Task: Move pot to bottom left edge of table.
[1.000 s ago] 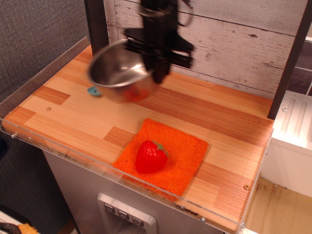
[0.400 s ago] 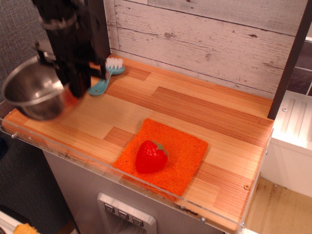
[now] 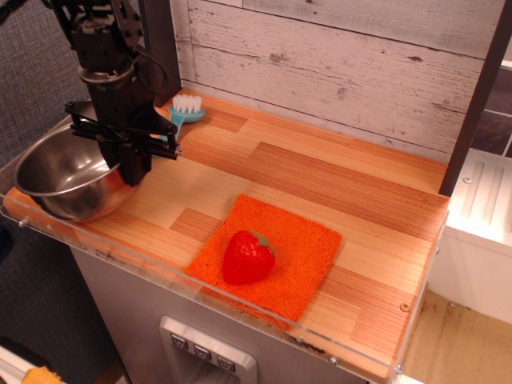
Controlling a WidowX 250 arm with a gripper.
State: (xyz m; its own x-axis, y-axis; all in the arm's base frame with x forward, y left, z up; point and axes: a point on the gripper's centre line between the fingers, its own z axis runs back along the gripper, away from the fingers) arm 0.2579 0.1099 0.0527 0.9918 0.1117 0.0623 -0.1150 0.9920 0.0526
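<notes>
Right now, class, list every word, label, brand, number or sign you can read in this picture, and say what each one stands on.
No readable text: there is none on the pot, the gripper, the table, the orange cloth, the strawberry or the toothbrush.
Grey panel below the table edge: small raised buttons, any markings too small to read.

Pot (image 3: 68, 180) sits at the bench's (image 3: 336, 184) front-left corner, end effector (image 3: 132, 164) at its right rim. Brush (image 3: 182, 112) lies behind the pot. Right of the pot lies the cloth (image 3: 308, 252), strawberry (image 3: 246, 258) on it.
</notes>
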